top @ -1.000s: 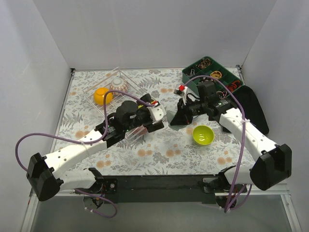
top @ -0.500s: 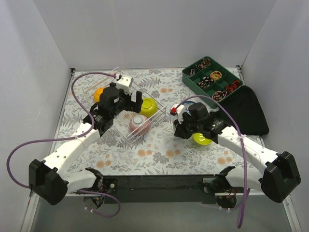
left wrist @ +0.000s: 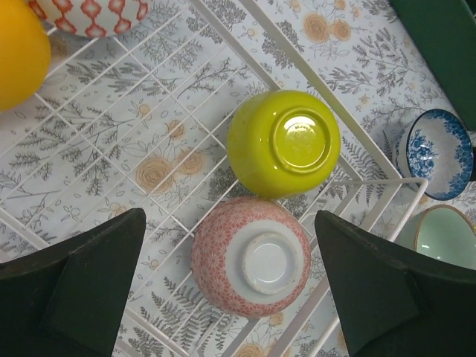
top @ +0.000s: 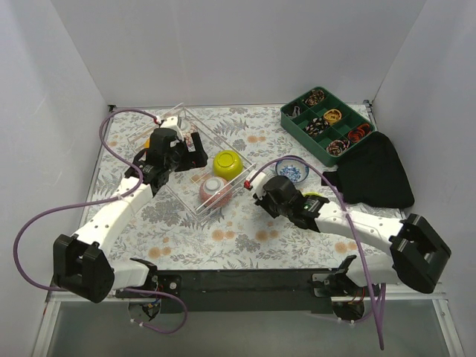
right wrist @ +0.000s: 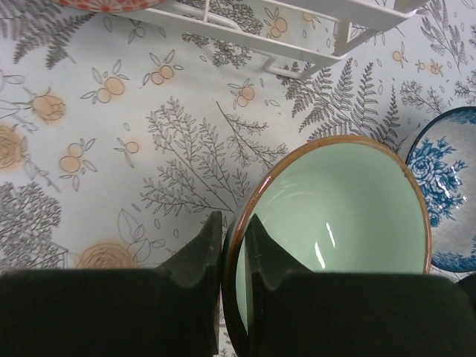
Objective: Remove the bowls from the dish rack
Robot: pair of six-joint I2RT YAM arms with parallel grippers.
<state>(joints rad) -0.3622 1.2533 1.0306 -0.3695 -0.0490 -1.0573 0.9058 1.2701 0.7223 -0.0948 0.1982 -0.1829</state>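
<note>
Ok, desk [top: 245,238] is covered edge to edge w/ a floral print, grey ferns and orange blossoms, and white walls [top: 238,52] box it in on the far side and both flanks. Far R corner holds a dark green compartment tray [top: 297,134]; a black cloth [top: 372,175] lies just below it.

The dish rack [top: 207,132] sits left of centre, turned at an angle. Left gripper [left wrist: 230,223] hangs over it, fingers spread wide, grasping nothing. Inside the rack I see a yellow-green bowl [left wrist: 283,143] and a pink bowl [left wrist: 251,256], both upside down and touching. An orange bowl [left wrist: 18,52] and a red-white patterned bowl [left wrist: 89,11] sit toward the far end.

Right gripper [right wrist: 232,223] is off the rack's near-R corner, low over the desk, clenched on the rim of the mint bowl [right wrist: 335,230]: one finger inside, one outside. That bowl is upright and out of the rack. A blue-white bowl [right wrist: 454,186] sits on the desk just beside it; can't tell if they touch.
</note>
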